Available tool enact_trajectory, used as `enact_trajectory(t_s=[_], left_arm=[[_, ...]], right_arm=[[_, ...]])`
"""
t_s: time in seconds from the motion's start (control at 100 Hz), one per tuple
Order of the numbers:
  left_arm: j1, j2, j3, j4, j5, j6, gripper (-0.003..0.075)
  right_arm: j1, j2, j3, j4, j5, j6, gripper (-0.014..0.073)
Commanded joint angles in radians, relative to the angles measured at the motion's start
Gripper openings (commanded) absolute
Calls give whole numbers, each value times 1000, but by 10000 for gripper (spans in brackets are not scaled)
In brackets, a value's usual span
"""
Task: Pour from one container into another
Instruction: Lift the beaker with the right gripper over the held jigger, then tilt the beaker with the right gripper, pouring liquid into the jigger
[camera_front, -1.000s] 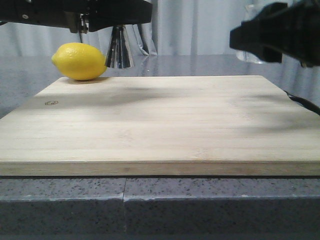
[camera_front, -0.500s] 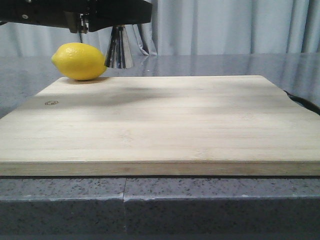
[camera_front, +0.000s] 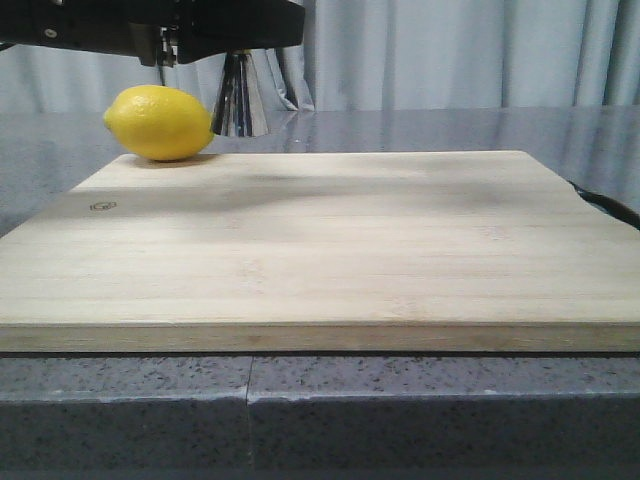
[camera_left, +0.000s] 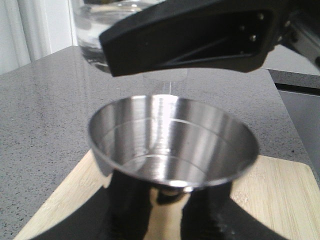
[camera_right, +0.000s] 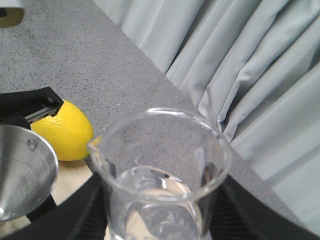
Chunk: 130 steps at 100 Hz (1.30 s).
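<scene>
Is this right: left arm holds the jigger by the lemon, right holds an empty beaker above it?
Not empty. The right wrist view shows clear liquid pooled in the beaker. The rest stands: the jigger is held beside the lemon, with the beaker above it in the left wrist view.

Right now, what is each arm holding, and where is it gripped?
Left tool holds the steel jigger below its upper cup. Right tool holds the glass beaker by its lower sides.

Lemon (camera_front: 158, 122) left of jigger (camera_front: 238, 97), behind board (camera_front: 330, 250).

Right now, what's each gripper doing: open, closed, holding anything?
Left gripper: closed on the steel jigger.
Right gripper: closed on the glass beaker.
</scene>
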Motion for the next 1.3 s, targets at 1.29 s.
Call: enact_trajectory(t_s=[1.29], left_arm=[[-8, -47, -30, -88, 98, -5, 227]], right_arm=[[52, -22, -43, -745, -83, -10, 291]])
